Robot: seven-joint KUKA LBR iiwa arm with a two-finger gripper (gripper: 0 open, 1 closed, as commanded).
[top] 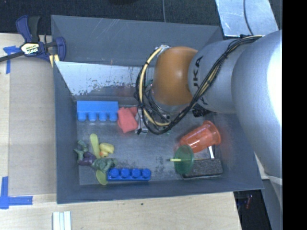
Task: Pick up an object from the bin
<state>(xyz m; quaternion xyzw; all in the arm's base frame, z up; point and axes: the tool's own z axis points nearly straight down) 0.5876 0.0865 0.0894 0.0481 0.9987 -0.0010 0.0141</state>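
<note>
In the grey metal bin (67, 143), by the far wall: a light blue plastic block (97, 112), flat, with four round studs along its near edge and its long axis left to right. Just right of it, touching or nearly so: a pink block (126, 120), matte and soft-looking, with rounded corners, a little longer than wide, its long axis running from the far wall toward the near one with a slight tilt.

At the pink block's right edge, low in the bin: the gripper (142, 121), beneath a smooth rounded orange cover (173, 75) and loops of black and yellow cable (144, 80). Impossible to tell whether open or closed, or whether gripping anything.

In the near left corner: a small heap of glossy toys (96, 155) in yellow, purple and green, irregular in shape. Right against the heap, along the near wall: a darker blue studded brick (128, 174), long and narrow, lying left to right.

On the right side: a translucent orange cup (201, 137) on its side, long axis roughly left to right. Just below its left end: a round green lid (183, 159) with a thin yellow straw pointing left. Beside the lid, flat near the near wall: a dark rectangular pad (204, 168) with a coarse, speckled surface.

Above the cup, from the right: the broad grey arm (240, 75).
</note>
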